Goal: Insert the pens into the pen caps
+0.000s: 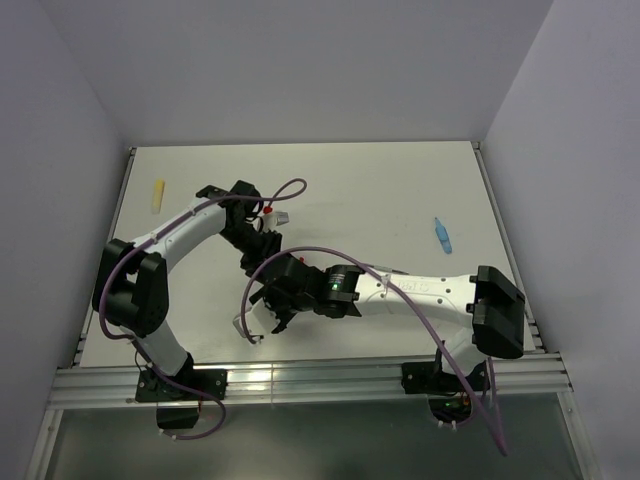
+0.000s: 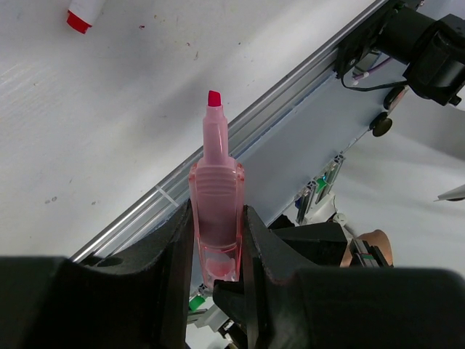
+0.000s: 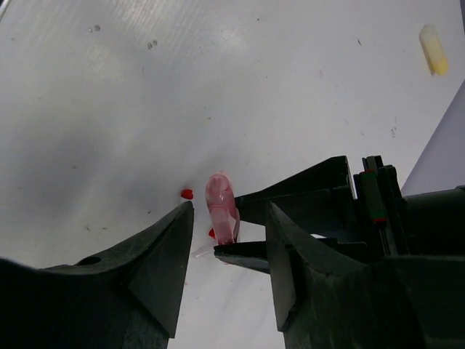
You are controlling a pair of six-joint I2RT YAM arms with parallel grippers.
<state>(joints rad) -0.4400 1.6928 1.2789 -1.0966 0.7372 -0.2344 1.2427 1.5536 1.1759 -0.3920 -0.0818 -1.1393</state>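
My left gripper [image 2: 216, 212] is shut on a translucent pink pen [image 2: 216, 218], its red tip [image 2: 213, 98] bare and pointing away from the wrist. In the top view the left gripper [image 1: 258, 240] is left of the table's middle, with my right gripper [image 1: 268, 305] just in front of it. The right gripper [image 3: 227, 212] is open and empty, and the pink pen's rear end [image 3: 221, 203] shows beyond the gap between its jaws. A small red piece [image 3: 187, 194] lies on the table nearby. A white stick with a red end [image 2: 78, 14] lies beyond the left gripper. No pink cap shows.
A yellow pen [image 1: 157, 193] lies at the far left and also shows in the right wrist view [image 3: 434, 49]. A blue pen [image 1: 442, 235] lies at the right. A red bit [image 1: 268, 210] and a pale piece [image 1: 283, 215] lie by the left gripper. The metal rail [image 1: 300, 380] runs along the near edge.
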